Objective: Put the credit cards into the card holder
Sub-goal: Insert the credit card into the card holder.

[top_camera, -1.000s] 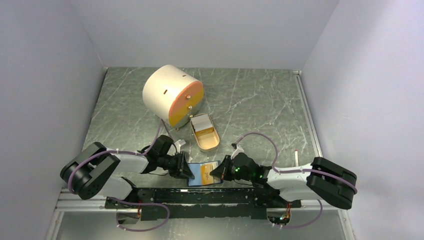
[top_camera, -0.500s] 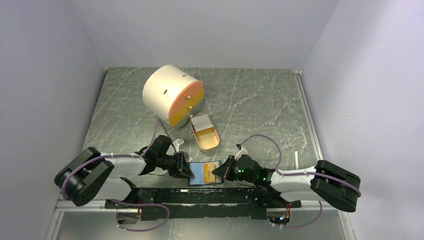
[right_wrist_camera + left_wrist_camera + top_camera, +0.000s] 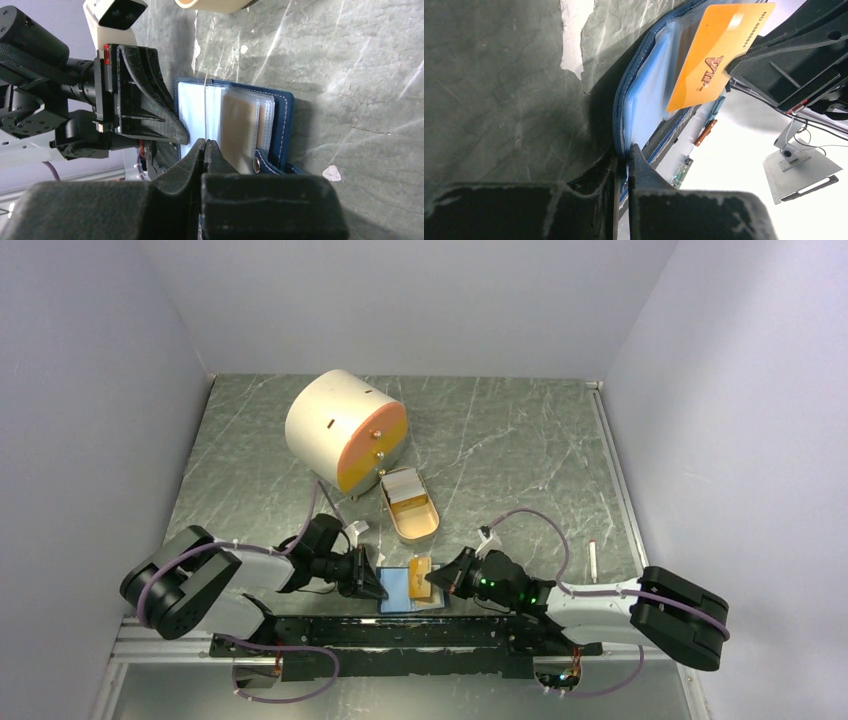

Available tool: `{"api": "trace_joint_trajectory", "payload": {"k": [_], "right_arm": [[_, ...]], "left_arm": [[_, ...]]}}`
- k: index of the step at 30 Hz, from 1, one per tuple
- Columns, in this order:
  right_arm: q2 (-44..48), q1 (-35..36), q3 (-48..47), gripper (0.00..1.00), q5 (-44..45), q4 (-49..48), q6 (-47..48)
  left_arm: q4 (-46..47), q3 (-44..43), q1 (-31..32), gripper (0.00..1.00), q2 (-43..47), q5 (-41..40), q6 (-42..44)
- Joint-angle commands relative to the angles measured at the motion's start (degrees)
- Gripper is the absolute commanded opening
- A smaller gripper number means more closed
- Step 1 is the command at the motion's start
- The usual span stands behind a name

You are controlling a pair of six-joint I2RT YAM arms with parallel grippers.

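Now we log left jaws clamped on one edge of the open card holder [image 3: 640, 102], lying on the bench [image 3: 500, 440]. Right jaws pinch an orange card [image 3: 716, 50], standing over the clear sleeves [image 3: 240, 130].

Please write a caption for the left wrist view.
Left hand pinches the blue card holder edge; right hand holds an orange card.

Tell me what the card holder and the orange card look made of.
Card holder: probably leather or faux leather, matte dark blue with pale stitched edges; glossy clear plastic sleeves inside. Orange card: likely thin stiff plastic, glossy, with printed lettering.
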State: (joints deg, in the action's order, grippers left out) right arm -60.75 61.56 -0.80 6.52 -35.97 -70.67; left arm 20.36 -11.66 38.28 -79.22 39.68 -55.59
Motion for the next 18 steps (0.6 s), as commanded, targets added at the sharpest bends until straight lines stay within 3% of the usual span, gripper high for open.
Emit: {"api": "trace_joint_trajectory", "payload": {"k": [1,18], "right_arm": [[0.9,-0.1,1.7,0.0,3.1,1.7,2.4],[-10.4,0.4,0.8,0.0,-0.9,-7.2,1.2]], "left_arm": [[5.3,0.8,-0.3,0.09,-2.3,2.8,-0.7],[5.5,0.9,-0.3,0.09,-4.2,1.8,-0.6]]}}
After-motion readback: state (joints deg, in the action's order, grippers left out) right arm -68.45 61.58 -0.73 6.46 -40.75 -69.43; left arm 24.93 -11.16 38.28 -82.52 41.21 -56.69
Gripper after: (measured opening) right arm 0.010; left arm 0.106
